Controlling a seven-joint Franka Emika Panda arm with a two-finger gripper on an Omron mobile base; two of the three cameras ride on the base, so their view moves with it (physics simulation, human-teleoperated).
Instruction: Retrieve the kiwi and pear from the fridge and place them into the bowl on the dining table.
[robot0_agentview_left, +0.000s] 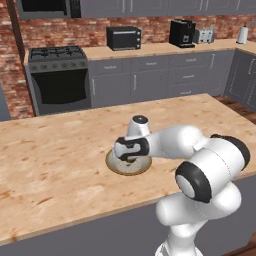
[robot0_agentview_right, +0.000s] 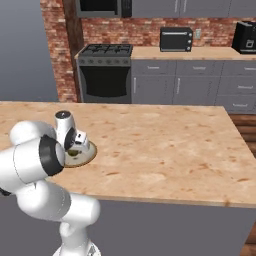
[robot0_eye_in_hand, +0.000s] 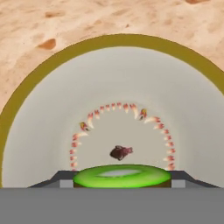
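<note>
The tan-rimmed bowl sits on the dining table, close to its near edge. My gripper points straight down into the bowl, low over its pale, patterned inside. Between the fingertips sits the kiwi, with a green top and a brown underside, and the gripper is shut on it. In the right base view the kiwi is a dark olive spot under the hand. The pear and the fridge are out of view.
Behind the table stand a black stove and grey wall counters with a microwave, a coffee machine and a toaster. Wide bare table top lies left and right of the bowl.
</note>
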